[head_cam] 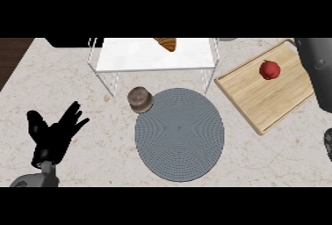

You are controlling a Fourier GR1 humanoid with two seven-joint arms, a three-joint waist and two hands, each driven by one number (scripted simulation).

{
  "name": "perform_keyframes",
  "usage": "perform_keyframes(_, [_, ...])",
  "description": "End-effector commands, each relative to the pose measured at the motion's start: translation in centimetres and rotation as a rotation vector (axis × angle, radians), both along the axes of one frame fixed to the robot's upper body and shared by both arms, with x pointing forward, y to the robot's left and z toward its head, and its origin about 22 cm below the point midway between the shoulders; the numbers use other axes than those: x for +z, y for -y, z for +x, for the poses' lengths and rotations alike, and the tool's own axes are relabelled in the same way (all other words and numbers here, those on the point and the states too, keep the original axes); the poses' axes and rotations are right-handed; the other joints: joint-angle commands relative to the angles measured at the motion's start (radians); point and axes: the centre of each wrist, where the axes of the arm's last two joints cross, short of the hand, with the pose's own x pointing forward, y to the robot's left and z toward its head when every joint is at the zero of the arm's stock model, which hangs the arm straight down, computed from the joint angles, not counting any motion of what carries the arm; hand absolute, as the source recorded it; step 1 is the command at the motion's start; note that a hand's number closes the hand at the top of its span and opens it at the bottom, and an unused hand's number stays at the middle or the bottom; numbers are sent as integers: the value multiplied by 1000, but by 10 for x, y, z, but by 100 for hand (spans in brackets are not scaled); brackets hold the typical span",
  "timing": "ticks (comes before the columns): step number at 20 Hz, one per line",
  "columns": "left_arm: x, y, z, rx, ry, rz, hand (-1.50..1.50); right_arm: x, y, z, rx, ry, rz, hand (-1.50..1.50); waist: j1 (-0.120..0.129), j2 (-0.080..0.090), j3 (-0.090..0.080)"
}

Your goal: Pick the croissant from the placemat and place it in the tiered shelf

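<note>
Your croissant (167,44) sits on the shelf (139,59) top, upper centre of frame. Mat (180,134) mid-frame, brown muffin (140,99) at its upper-left edge. Left hand (55,134) rests lower left, fingers spread, holding nothing. Right hand's fingers: can't tell. Red apple (269,69) on board (272,99), upper right.

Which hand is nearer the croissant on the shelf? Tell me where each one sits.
Left. The left hand rests open, low at the view's left, far below the croissant on the tiered shelf. The right hand does not show; only a dark arm part lies along the right edge.
</note>
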Motion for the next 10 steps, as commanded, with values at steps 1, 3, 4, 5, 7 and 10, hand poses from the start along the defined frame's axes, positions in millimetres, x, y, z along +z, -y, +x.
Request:
perform_keyframes(1, [-10, -1, -10, 16, -65, -5, 0, 14, 49, -3, -60, 4, 92, -150, -7, 0, -3])
perform_keyframes(3, [-18, -14, -21, 41, -63, 8, 0, 7, 75, -9, -32, 19, 118, -150, -31, -10, -2])
perform_keyframes(4, [-14, -5, -26, 22, -69, 18, 0, 11, 72, -11, -44, 12, 107, -150, -15, -6, -3])
perform_keyframes(5, [-12, 2, -13, 33, -64, -10, 0, 7, 71, -15, -4, -15, 90, -150, -28, -8, -3])
perform_keyframes(7, [-17, -1, -12, 37, -65, 2, 0, -2, 102, -19, 2, 1, 104, -150, -29, -5, -3])
perform_keyframes(10, [-16, -3, -18, 30, -46, -19, 0, 17, 132, -40, 21, -4, 76, -150, -27, -6, -3])
